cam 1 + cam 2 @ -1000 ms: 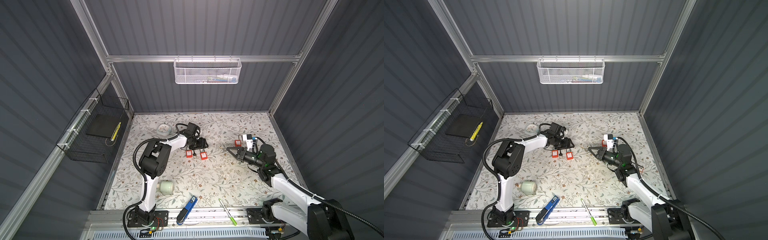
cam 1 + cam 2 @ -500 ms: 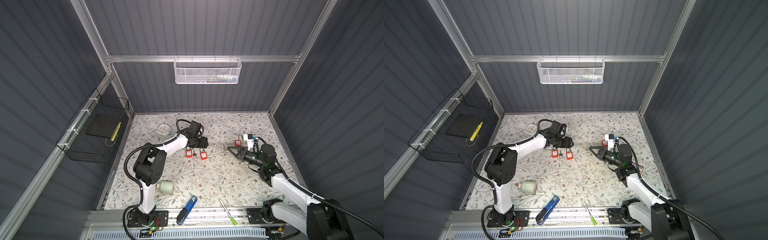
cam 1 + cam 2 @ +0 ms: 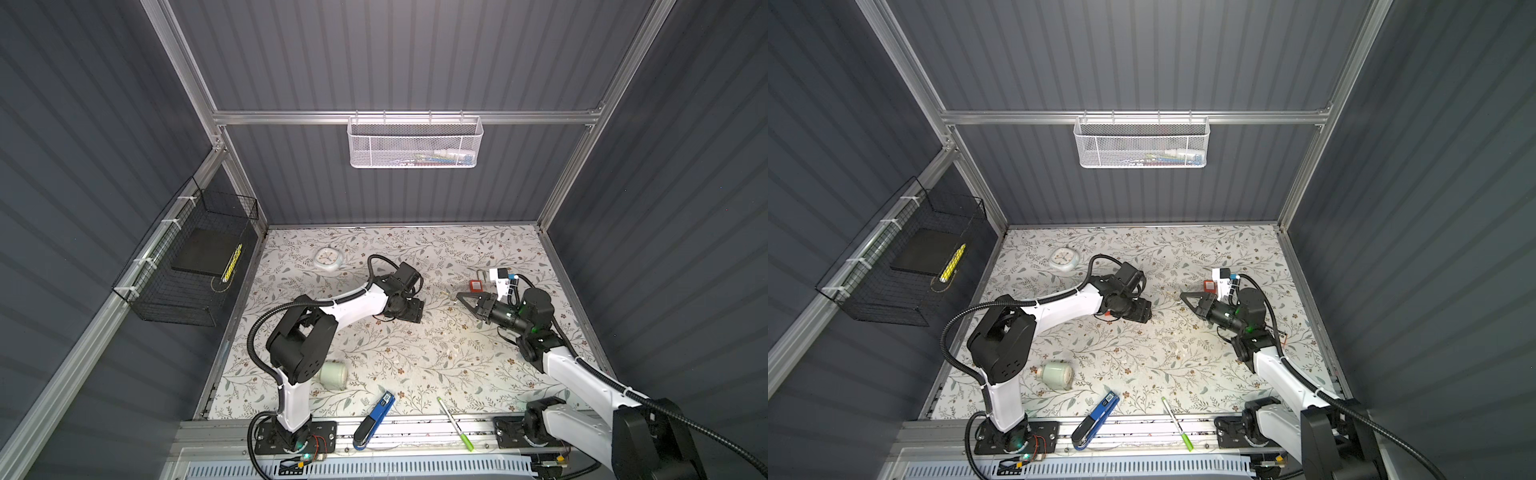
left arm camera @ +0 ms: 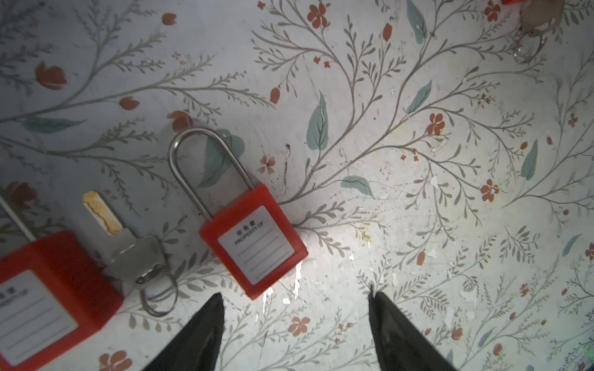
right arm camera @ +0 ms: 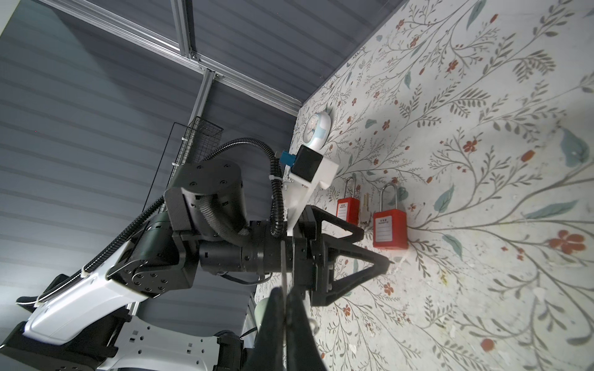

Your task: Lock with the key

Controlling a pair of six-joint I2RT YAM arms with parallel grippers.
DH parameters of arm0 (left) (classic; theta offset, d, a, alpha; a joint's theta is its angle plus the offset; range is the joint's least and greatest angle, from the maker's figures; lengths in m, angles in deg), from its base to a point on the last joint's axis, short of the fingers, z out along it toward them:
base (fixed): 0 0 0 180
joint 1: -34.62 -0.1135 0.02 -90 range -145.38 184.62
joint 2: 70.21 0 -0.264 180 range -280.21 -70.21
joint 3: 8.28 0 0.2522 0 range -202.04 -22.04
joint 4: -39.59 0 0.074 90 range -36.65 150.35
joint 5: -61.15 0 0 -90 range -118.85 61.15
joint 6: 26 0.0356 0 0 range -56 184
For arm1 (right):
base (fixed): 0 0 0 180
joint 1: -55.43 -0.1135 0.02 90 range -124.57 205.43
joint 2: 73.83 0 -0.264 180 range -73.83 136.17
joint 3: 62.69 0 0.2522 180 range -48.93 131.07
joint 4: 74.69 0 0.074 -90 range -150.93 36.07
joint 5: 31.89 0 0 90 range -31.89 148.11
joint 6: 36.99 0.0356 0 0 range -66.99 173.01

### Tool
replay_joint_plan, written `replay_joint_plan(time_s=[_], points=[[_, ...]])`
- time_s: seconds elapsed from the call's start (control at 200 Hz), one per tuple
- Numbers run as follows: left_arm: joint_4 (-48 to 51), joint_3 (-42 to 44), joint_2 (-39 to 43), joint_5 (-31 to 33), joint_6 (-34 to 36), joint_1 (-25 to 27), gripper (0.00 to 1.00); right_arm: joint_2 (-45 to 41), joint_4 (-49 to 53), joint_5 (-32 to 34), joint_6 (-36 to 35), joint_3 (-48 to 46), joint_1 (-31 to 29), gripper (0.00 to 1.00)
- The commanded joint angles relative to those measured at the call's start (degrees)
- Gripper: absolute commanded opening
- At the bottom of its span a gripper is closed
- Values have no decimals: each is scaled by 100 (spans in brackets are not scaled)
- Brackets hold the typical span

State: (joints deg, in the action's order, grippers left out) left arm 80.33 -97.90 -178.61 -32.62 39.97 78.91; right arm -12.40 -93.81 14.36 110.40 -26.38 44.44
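Just short of the padlock (image 4: pixel 254 244), our left gripper (image 4: pixel 295 294) has arrived and spread open, empty, ready to grasp; our right gripper (image 5: pixel 284 290) stays closed.

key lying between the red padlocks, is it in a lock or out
Out. The key lies flat on the table beside the red padlock, its blade bare and in no keyhole.
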Motion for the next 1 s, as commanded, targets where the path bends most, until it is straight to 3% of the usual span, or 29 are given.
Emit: replay_joint_plan(time_s=[0.0, 0.3, 0.99], points=[[-17, 108, 200, -165, -211, 108, 73, -50, -50, -106, -90, -70, 34, 0], [-224, 164, -35, -475, -371, 207, 74, -32, -56, -131, -87, -56, 61, 0], [-207, -42, -440, -167, -401, 207, 76, -25, -68, -188, -78, -84, 96, 0]])
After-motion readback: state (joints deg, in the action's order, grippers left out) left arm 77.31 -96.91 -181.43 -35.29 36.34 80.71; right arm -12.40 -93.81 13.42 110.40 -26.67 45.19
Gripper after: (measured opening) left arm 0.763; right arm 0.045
